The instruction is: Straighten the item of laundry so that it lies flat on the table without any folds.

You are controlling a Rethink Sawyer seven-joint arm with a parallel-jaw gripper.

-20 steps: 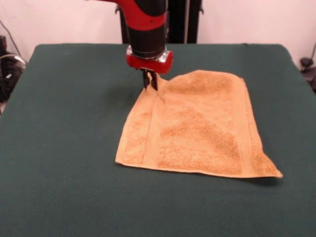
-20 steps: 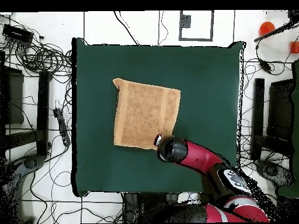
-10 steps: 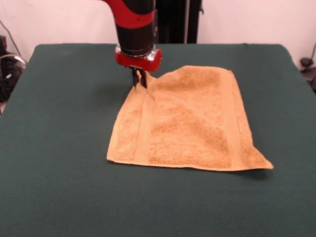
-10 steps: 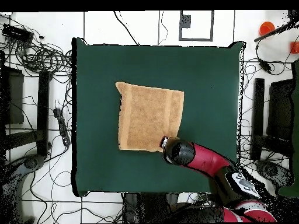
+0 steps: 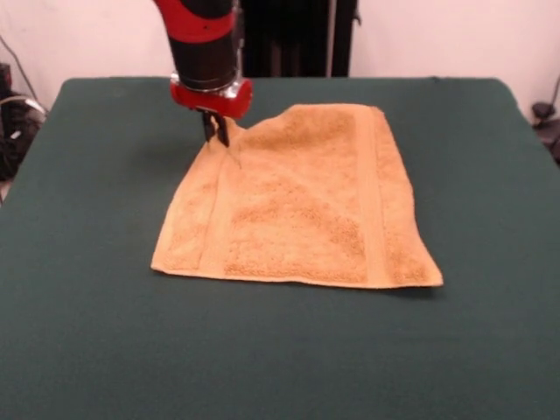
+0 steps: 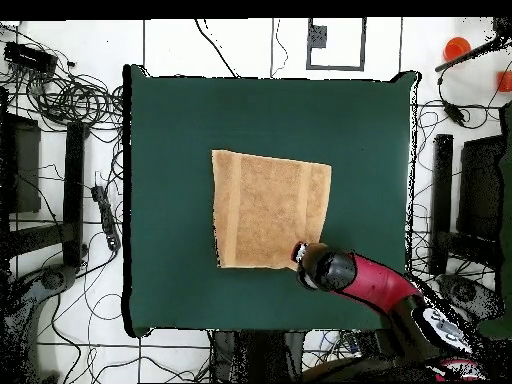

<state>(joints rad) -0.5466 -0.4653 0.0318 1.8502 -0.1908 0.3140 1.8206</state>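
Note:
The golden tan-orange towel lies spread on the dark green table, nearly flat, with its woven bands running front to back. My gripper is shut on the towel's far left corner in the front view and holds that corner slightly raised. In the overhead view the towel sits near the table's middle, and the arm's red and black end covers the gripper at the towel's lower right corner.
Cables and equipment lie on the floor around the table in the overhead view. Dark green cloth surrounds the towel on all sides.
My gripper has dragged the towel by its corner to the left in the front view, to the right in the overhead view. The towel has spread flatter and squarer.

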